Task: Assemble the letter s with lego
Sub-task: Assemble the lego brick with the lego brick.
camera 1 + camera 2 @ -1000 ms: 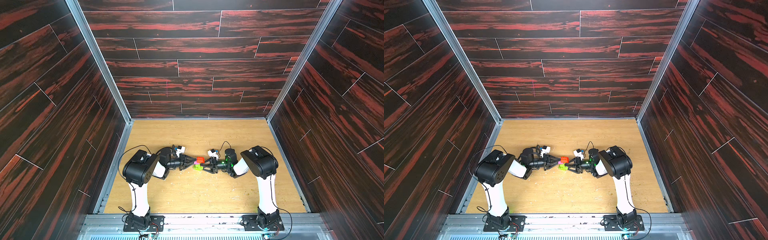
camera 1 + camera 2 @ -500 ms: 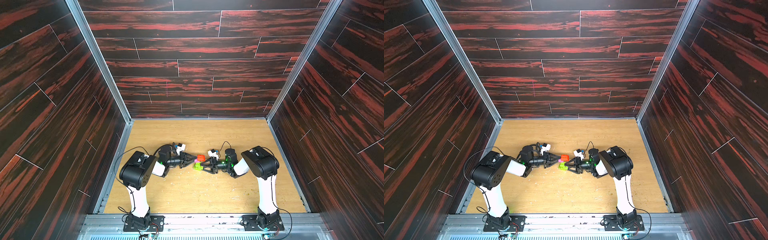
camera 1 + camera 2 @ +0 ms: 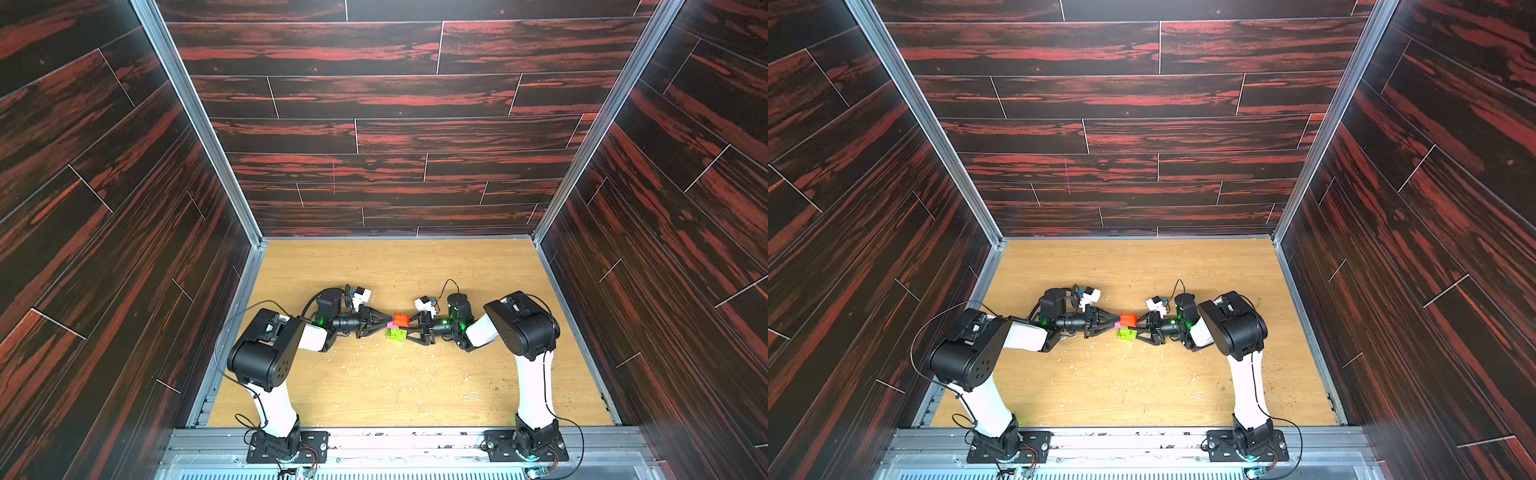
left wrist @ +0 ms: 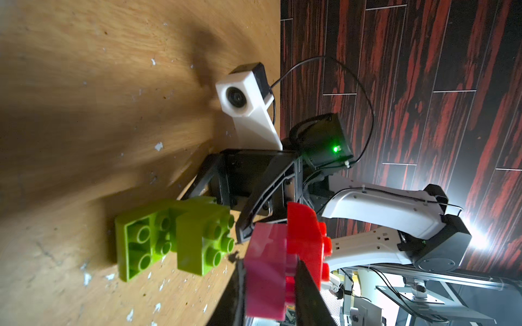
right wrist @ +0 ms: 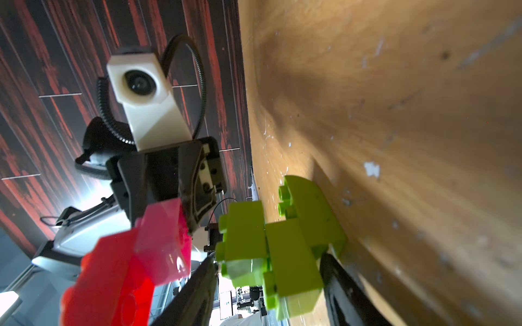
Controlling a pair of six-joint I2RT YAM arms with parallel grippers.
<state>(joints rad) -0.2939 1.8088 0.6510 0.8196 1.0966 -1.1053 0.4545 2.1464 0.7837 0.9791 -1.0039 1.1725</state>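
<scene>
Lime green bricks (image 3: 395, 333), joined, lie on the counter (image 3: 374, 390) mid-workspace. Right end effector (image 3: 409, 330) is part open with jaws either side of them; can't tell if it grips. Just behind, left end effector (image 3: 385, 325) is clamped tight on the pink brick (image 4: 265, 262), red brick (image 4: 303, 231) stuck to it, both off the counter. Light, rigid, slick plastic. Likely best held by the flat side walls, pressed square onto the studs.

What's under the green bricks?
Only the wooden table: the green bricks lie on it, between the right fingers. The bit of wood right beneath them is covered, so nothing more can be seen there.
</scene>
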